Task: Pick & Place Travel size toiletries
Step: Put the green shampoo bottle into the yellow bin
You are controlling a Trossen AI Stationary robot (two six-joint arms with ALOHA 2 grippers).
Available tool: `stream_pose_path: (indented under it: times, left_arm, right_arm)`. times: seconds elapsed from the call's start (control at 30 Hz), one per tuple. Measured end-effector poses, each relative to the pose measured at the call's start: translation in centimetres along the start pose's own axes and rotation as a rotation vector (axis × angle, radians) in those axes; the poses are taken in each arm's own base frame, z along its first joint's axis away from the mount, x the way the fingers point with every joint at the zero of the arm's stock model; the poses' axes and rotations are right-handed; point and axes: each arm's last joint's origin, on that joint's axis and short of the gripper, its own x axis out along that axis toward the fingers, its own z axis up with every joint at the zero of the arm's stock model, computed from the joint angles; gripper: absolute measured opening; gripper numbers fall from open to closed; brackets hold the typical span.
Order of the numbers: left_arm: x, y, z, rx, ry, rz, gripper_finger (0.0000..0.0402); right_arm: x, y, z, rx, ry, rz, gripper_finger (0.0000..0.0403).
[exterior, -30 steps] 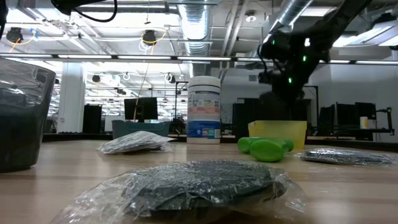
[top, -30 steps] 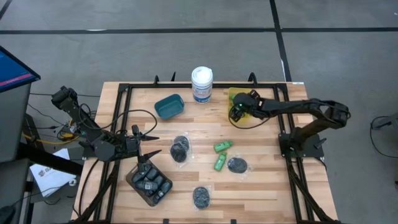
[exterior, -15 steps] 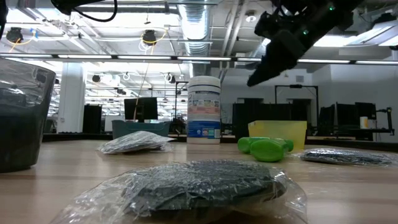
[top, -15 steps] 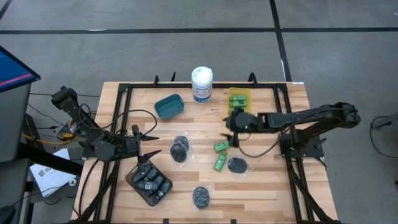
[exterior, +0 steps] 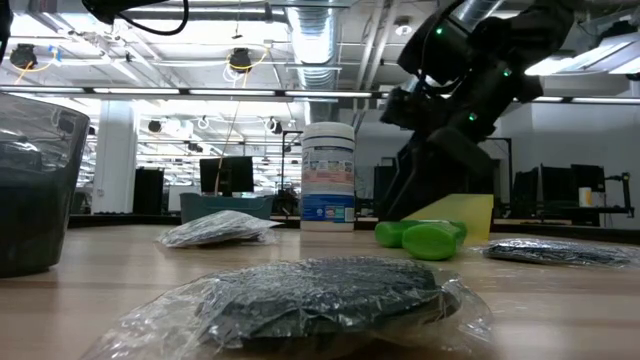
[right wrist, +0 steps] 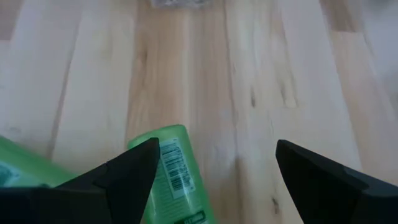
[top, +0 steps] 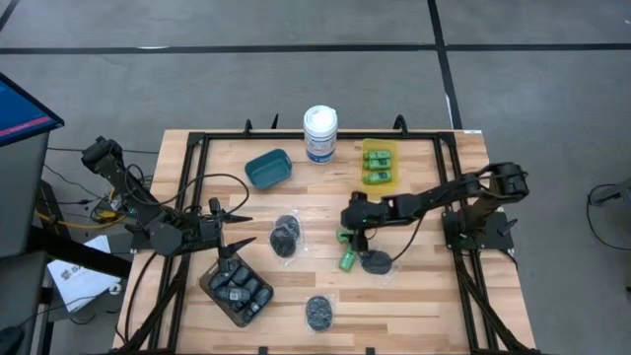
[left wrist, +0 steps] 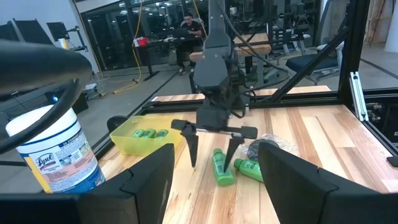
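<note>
My right gripper (top: 353, 233) has swung from beside the yellow bin (top: 379, 162) down to mid-tabletop (top: 424, 286), jaws spread wide, astride one green mini bottle (left wrist: 219, 167) (nothing gripped); the second green mini bottle (left wrist: 249, 167) lies just beside it. My left gripper (top: 240, 234) waits above the dark tray (top: 237, 293), jaws open

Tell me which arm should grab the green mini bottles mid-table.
Right. Its open tool hangs directly over the bright green mini bottles; the left tool waits at the brown bin.
</note>
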Motion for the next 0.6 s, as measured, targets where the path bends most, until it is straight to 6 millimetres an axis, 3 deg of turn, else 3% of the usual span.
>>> stream_pose_path:
  times: [0.23,0.6]
  left_arm:
    - [0.0,0.0,0.0,0.000,0.000,0.000,0.0227]
    - [0.0,0.0,0.0,0.000,0.000,-0.001,0.0227]
  right_arm:
    - [0.4,0.1,-0.2,0.006,0.006,0.034,0.0315]
    - [-3.3,0.3,2.2,-0.029,-0.190,0.045,0.0315]
